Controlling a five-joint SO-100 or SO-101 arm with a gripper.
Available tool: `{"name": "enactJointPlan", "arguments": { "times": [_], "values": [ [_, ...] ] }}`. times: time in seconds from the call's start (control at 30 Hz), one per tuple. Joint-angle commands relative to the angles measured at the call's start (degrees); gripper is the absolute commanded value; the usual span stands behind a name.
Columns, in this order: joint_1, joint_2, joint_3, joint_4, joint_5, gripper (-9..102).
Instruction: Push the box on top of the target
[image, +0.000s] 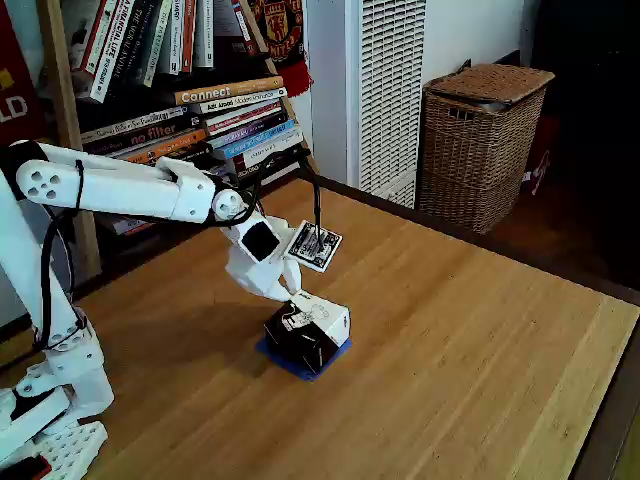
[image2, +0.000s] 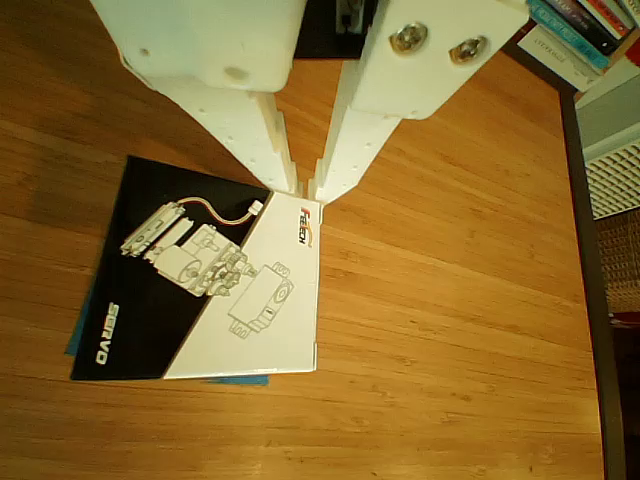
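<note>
White gripper (image2: 308, 188) fingers fill the top of the other view, tips drawn together with barely a slit between them, nothing held; they touch the far edge of the box (image2: 215, 275) top. Box top shows a black-and-white servo drawing and "SERVO" lettering. Slivers of blue tape, the target (image2: 240, 380), peek out at the box's near edge and left corner in this view, so the box sits over the target, covering nearly all of it.

Fixed view: box (image: 308, 332) sits on the wooden table (image: 470, 360), mid-table, with the blue target (image: 300, 366) edge showing along its near side. Gripper (image: 290, 298) rests at the box's upper left. White arm (image: 130, 188) reaches in from the left; a printed tag (image: 315, 246) hangs off its wrist. Bookshelf (image: 190, 80) stands far left, wicker basket (image: 482, 140) far right.
</note>
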Motion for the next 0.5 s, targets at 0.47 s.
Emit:
{"name": "enactJointPlan", "arguments": {
  "times": [0.47],
  "values": [
    [-0.7,1.2,-4.7,2.5,2.2,0]
  ]
}}
